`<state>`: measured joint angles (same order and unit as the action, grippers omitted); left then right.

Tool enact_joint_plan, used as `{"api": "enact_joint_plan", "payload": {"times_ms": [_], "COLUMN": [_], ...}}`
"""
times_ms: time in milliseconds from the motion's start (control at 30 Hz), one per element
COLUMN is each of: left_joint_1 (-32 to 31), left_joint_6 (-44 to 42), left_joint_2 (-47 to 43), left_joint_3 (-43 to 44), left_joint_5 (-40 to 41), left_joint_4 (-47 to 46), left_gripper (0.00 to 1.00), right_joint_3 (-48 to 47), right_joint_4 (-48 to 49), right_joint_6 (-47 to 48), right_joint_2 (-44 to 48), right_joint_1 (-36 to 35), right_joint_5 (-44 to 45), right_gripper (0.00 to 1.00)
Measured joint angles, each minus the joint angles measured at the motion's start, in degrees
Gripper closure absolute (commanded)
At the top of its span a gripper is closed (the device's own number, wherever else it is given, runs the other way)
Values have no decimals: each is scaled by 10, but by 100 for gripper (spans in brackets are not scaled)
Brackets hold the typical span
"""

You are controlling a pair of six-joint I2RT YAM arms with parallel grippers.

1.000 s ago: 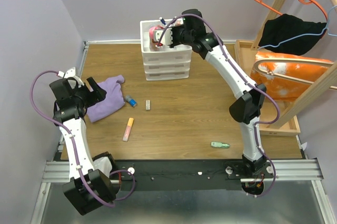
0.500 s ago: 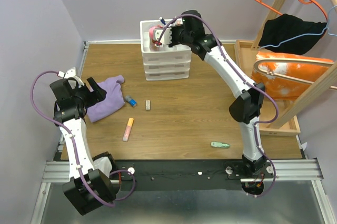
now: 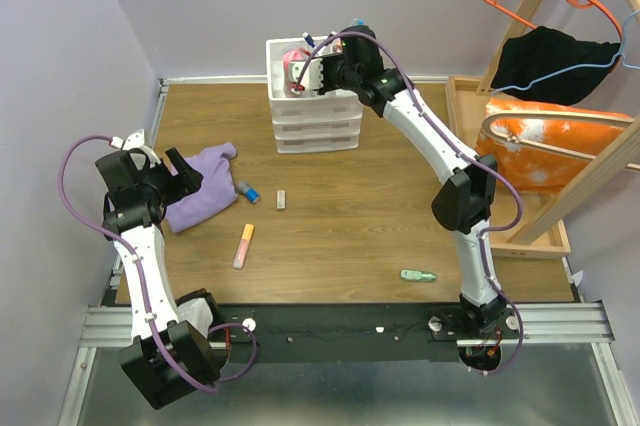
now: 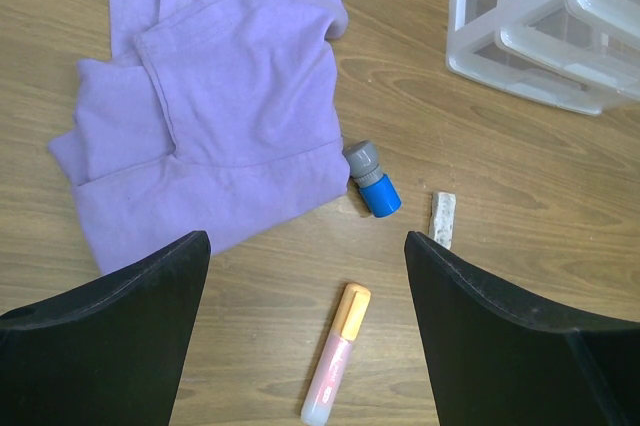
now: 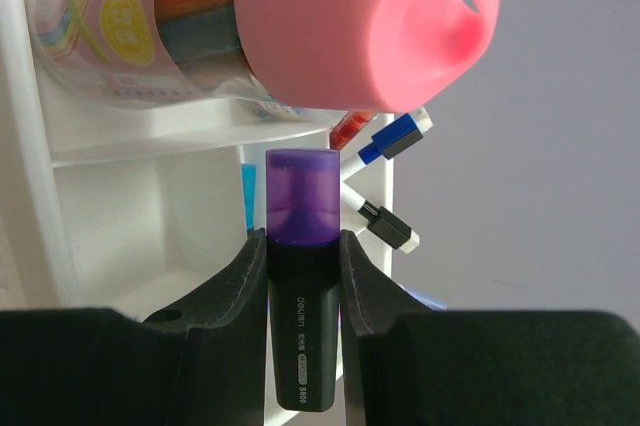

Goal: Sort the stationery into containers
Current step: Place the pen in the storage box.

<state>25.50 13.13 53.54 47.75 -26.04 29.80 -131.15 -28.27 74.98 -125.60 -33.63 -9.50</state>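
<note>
purple highlighter [image 5: 302, 196] in right hand [image 5: 302, 244], pink-capped tube [image 5: 365, 21] cropped

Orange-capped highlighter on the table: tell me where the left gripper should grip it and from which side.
Grip the orange-capped highlighter across the middle of its pale barrel, coming straight down from above. It lies flat on the table with bare wood along both long sides, which should leave room to close on it there. The left gripper is open.
</note>
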Motion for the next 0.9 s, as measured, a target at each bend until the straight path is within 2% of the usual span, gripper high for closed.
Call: {"api": "enact_joint_plan", "payload": {"times_ms": [300,733,900], "left_joint_1": [0,0,0], "left_joint_6": [0,0,-6], "left_joint_2": [0,0,1], "left_joint_3": [-1,-3,-3], "left_joint_5": [0,0,0], "left_joint_4": [-1,-2,1], "left_gripper": [12,12,14], "right_joint_3": [1,12,63], "right_joint_4": [19,40,15], "right_joint_6": [-14,-21,-63], "right_joint_2": [-13,-10,49], "right_joint_1": [1,3,3], "right_joint_5": [10,11,-11], "right_gripper": [47,46,42]}}
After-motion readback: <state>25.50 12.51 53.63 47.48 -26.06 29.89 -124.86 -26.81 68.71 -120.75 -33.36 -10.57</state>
